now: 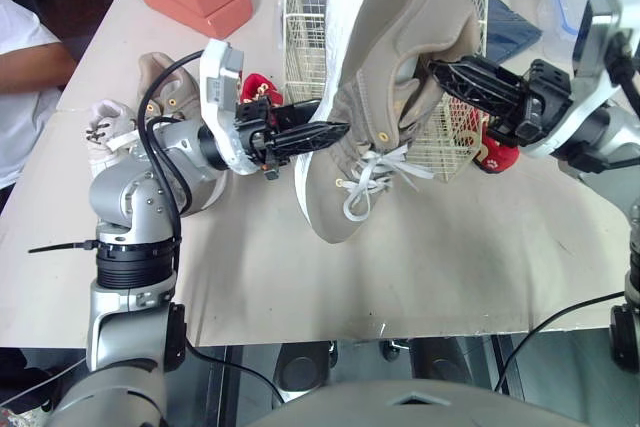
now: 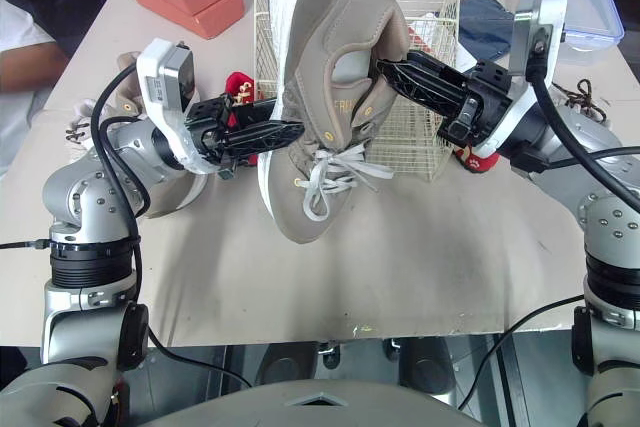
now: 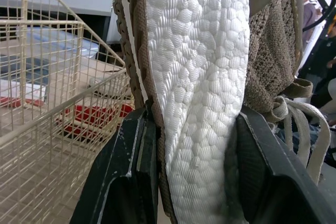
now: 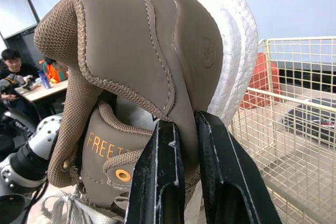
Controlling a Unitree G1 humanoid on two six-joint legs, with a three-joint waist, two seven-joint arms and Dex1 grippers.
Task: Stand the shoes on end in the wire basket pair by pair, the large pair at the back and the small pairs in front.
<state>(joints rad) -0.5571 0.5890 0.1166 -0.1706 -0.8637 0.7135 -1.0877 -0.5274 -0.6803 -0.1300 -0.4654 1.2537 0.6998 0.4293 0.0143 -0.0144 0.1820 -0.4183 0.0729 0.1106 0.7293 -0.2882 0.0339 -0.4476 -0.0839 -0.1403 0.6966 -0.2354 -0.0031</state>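
Firmly, right end effector (image 1: 437,69) clamps the tan shoe (image 1: 400,27).

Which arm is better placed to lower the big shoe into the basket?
Probably right: the right claw pinches the heel of the shoe up beside the basket; the left claw opens around its sole lower down.

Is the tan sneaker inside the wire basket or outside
Outside. The tan sneaker is held toe-down in front of the wire basket, left tool on its sole, right tool on its collar.
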